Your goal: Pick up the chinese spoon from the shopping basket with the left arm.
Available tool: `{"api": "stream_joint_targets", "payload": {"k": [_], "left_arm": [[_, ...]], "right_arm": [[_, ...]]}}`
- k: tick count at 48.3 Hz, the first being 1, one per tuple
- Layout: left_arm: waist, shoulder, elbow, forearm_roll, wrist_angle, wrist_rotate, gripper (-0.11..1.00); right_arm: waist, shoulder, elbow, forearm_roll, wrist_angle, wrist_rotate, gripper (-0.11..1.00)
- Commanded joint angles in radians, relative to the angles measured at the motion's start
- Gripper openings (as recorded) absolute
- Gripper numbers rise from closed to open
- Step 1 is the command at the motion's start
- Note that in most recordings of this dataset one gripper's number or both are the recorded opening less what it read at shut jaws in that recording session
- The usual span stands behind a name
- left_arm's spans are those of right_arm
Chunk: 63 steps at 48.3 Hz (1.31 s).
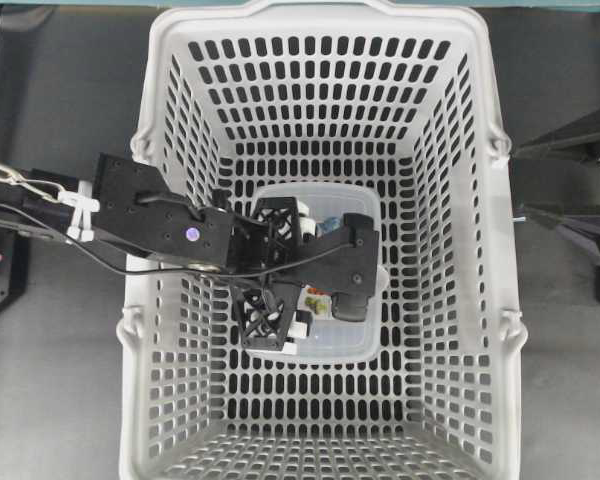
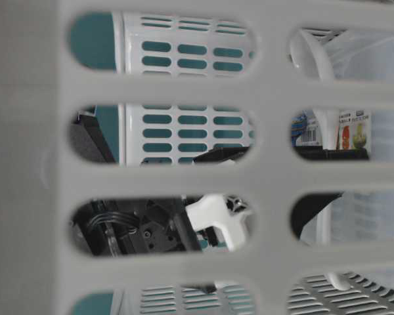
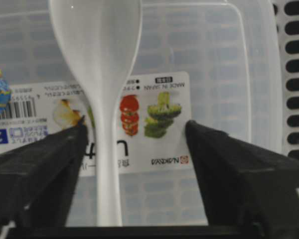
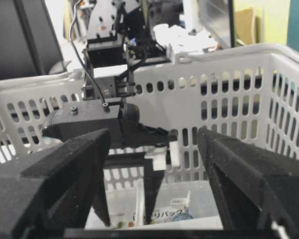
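Two black left gripper (image 3: 134, 164) fingers spread wide astride glossy white chinese spoon (image 3: 102, 74) handle, atop clear labelled plastic container (image 3: 229, 64), inside light-grey slotted shopping basket (image 1: 320, 70), right gripper (image 4: 154, 184) wide open outside.

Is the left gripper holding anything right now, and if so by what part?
Nothing held: the left gripper is open, straddling the chinese spoon handle without clamping it.

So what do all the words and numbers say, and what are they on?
"MADE IN JAPAN": on the label of the clear container, upside down in the left wrist view.
"NAKAYA", it seems: the same label, near a small red logo, upside down.
"2L", partly cut off: the label's blue part at the left edge.
Barcode digits and Japanese lines: too small or blurred to read.
The white spoon and basket: no text.
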Motion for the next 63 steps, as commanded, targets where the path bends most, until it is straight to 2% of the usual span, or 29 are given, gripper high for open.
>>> {"api": "stream_joint_targets", "payload": {"k": [1, 11, 13, 22, 26, 44, 50, 63], "left_arm": [[0.000, -0.005, 0.000, 0.003, -0.008, 0.003, 0.68], [0.005, -0.014, -0.006, 0.003, -0.006, 0.006, 0.17], [0.006, -0.021, -0.011, 0.003, -0.006, 0.006, 0.12], [0.032, -0.081, -0.055, 0.003, 0.012, 0.005, 0.13], [0.040, -0.121, -0.101, 0.003, 0.057, -0.003, 0.13], [0.025, -0.167, -0.365, 0.003, 0.419, -0.008, 0.13], [0.023, -0.163, -0.385, 0.003, 0.439, -0.012, 0.13], [0.025, -0.161, -0.385, 0.003, 0.407, -0.015, 0.13]], "right_arm": [[-0.002, 0.009, -0.006, 0.002, -0.005, 0.000, 0.69], [-0.002, 0.009, -0.006, 0.002, -0.005, 0.000, 0.69], [-0.002, 0.009, -0.005, 0.002, -0.005, 0.000, 0.69], [-0.002, 0.008, 0.000, 0.002, -0.005, 0.000, 0.69], [-0.002, 0.008, 0.000, 0.002, -0.005, 0.000, 0.69], [-0.002, 0.009, 0.003, 0.002, -0.005, 0.000, 0.69], [-0.002, 0.008, 0.003, 0.002, -0.005, 0.000, 0.69], [-0.002, 0.008, 0.003, 0.002, -0.005, 0.000, 0.69]]}}
